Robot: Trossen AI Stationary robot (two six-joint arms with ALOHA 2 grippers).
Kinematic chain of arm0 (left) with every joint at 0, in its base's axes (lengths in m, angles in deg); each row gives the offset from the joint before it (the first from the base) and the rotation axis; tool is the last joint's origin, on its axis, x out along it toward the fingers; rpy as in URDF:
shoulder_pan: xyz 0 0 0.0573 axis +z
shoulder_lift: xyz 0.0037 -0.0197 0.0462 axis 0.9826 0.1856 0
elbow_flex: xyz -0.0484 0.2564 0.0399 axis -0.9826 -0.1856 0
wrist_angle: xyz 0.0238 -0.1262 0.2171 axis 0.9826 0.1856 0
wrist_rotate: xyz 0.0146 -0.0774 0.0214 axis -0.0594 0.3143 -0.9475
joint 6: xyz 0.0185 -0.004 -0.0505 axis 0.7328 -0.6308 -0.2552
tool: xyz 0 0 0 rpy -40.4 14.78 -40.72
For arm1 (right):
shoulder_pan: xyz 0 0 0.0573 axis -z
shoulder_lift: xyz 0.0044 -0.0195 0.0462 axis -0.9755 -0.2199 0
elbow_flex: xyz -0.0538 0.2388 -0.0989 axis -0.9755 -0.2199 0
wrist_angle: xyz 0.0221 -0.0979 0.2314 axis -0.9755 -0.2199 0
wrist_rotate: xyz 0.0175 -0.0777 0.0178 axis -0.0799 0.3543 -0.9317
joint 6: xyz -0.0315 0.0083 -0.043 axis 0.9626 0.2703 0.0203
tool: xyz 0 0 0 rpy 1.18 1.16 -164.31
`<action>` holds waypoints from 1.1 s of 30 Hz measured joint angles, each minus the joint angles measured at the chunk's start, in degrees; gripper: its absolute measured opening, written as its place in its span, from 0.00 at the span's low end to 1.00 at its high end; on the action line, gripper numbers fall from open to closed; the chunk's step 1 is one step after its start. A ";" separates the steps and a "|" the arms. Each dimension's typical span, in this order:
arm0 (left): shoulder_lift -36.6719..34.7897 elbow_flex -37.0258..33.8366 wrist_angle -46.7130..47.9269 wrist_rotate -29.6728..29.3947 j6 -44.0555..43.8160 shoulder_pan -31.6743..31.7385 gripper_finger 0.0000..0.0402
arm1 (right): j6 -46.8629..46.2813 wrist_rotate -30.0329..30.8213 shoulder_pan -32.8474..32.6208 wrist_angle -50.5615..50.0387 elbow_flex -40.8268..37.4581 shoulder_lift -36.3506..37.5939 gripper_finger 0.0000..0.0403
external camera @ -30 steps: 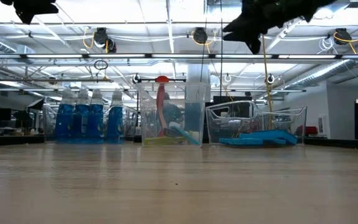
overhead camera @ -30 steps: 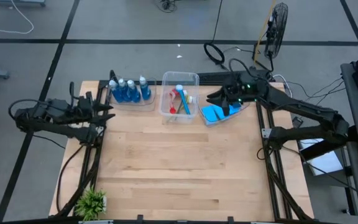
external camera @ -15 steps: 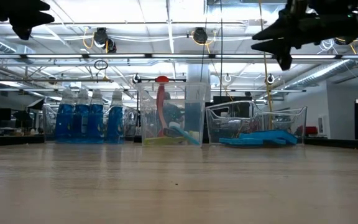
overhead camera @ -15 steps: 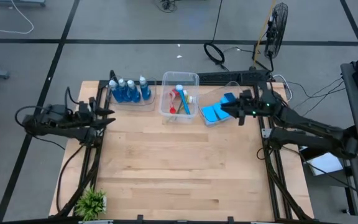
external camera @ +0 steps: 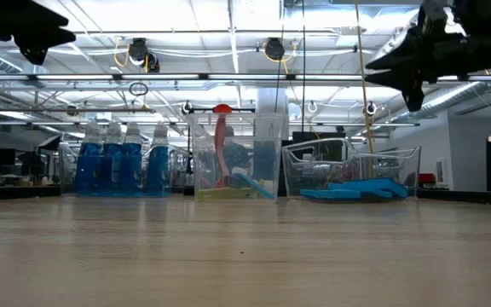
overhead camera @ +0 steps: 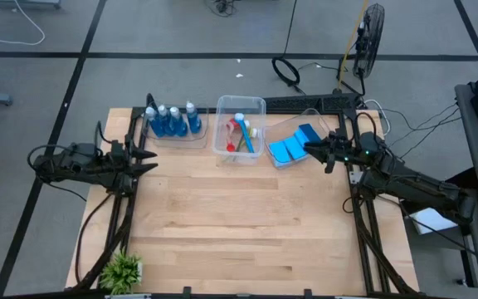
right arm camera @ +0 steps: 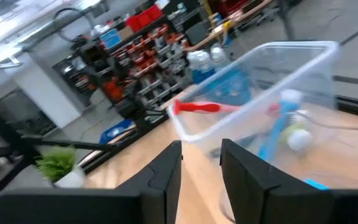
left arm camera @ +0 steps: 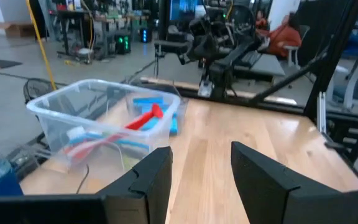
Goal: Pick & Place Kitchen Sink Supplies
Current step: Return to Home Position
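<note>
The brushes [overhead camera: 239, 134] lie inside the bin [overhead camera: 261, 106] at the back middle of the table [overhead camera: 239, 224]. The red brush [left arm camera: 145, 118] leans against the bin wall with its head up, and a blue brush [right arm camera: 272, 134] lies slanted beside it. To the bin's right, the sponges [overhead camera: 287, 150] rest flat in a low clear tub [external camera: 348, 153], overlapping one another. To the bin's left, four bottles [overhead camera: 171, 123] stand upright in a row near the table's back left corner.

The right gripper [overhead camera: 312, 150] hangs in the air just beside the right side of the tub, its tips pointing toward the sponges; the low view shows it well above the tub's rim, touching nothing. In its wrist view the jaws stand a little apart with only a narrow gap, and nothing is between them.

The left gripper [overhead camera: 152, 160] hovers over the table's left edge, nearer the front than the bottles, pointing inward across the table. It also sits high in the low view. Its jaws are spread somewhat wider than the right's and hold nothing.

A plant [overhead camera: 123, 270] stands at the front left corner, well apart from everything else.
</note>
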 joint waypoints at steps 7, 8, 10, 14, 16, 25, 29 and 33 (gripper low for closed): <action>-0.02 0.08 -0.05 0.07 0.92 0.04 0.41 | -0.85 -0.01 -0.02 4.77 -6.88 5.09 0.25; -0.02 0.08 -0.03 0.07 1.20 0.04 0.41 | -0.83 -0.02 -0.02 5.60 -7.79 5.63 0.25; -0.02 -0.03 0.12 0.17 1.49 0.04 0.41 | -0.73 -0.19 -0.02 6.57 -9.56 6.80 0.25; -0.02 -1.89 -1.45 0.36 1.70 0.04 0.41 | -0.61 -0.24 -0.02 7.96 -12.86 8.71 0.25; -0.02 -3.08 -3.74 0.61 1.35 0.04 0.41 | -1.05 -0.14 -0.02 9.28 -14.14 9.33 0.25; -0.02 -6.83 -9.97 2.08 2.23 0.04 0.41 | 0.44 -0.18 -0.02 11.59 -15.34 9.65 0.25; -0.02 -9.89 -13.65 2.12 1.62 0.04 0.41 | 2.13 -0.12 -0.02 11.57 -15.40 9.63 0.25; -0.02 -13.64 -19.60 3.38 1.95 0.04 0.41 | 3.03 -0.11 -0.02 11.52 -15.43 9.61 0.25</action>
